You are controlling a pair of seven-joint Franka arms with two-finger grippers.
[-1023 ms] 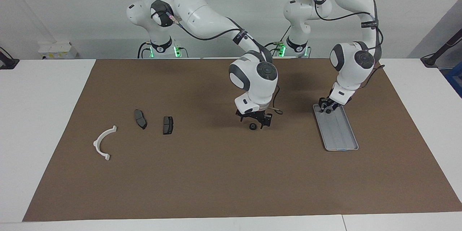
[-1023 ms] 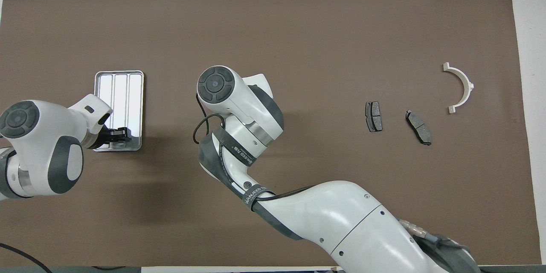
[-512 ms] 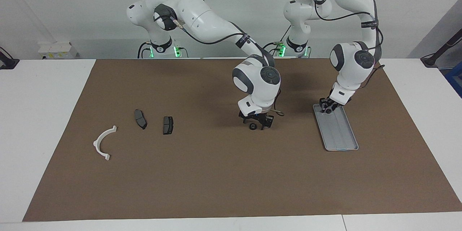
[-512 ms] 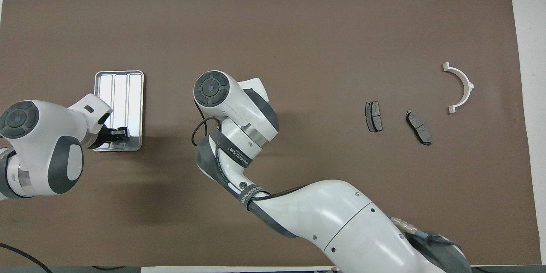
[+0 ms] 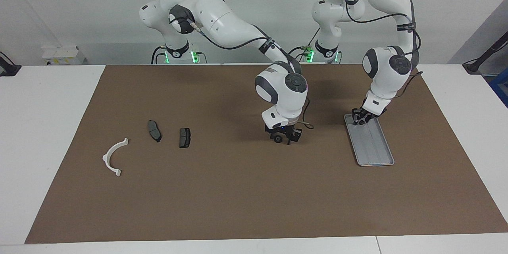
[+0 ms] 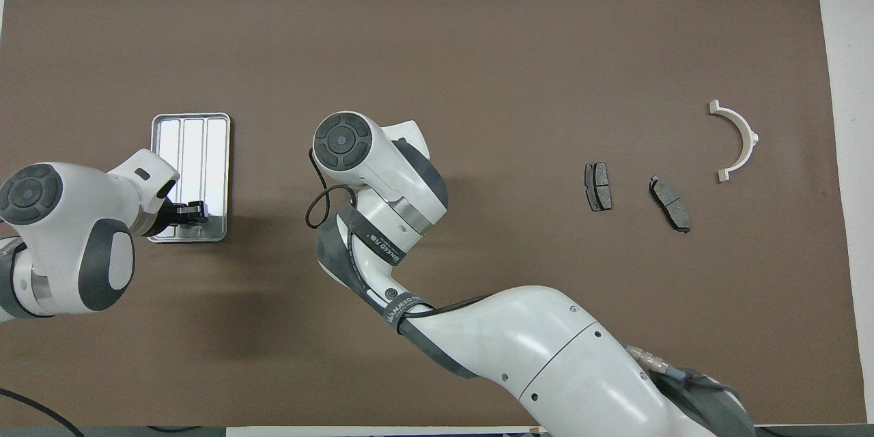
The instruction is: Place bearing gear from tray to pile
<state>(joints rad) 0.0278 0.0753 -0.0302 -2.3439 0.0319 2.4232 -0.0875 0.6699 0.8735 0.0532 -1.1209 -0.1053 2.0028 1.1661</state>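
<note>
The small black bearing gear [image 5: 279, 139] lies on the brown mat near the middle of the table, apart from the tray. My right gripper [image 5: 283, 139] is down at the mat, open, with the gear between its fingers; in the overhead view its wrist hides both. The silver ridged tray [image 5: 375, 151] lies toward the left arm's end, also in the overhead view [image 6: 192, 140]. My left gripper [image 5: 359, 120] is low over the tray's end nearest the robots [image 6: 191, 210]. The pile lies toward the right arm's end: a white bracket [image 5: 114, 156] and two dark pads [image 5: 154, 130] [image 5: 184, 137].
The brown mat [image 5: 238, 198] covers most of the white table. The right arm's forearm and wrist [image 6: 382, 177] reach across the middle of the mat. In the overhead view the pads [image 6: 598, 186] [image 6: 670, 203] and the bracket [image 6: 737, 140] lie well apart from both arms.
My right gripper has come down from a little above the mat until its fingers stand around the gear. The left gripper has barely shifted over the tray's end.
</note>
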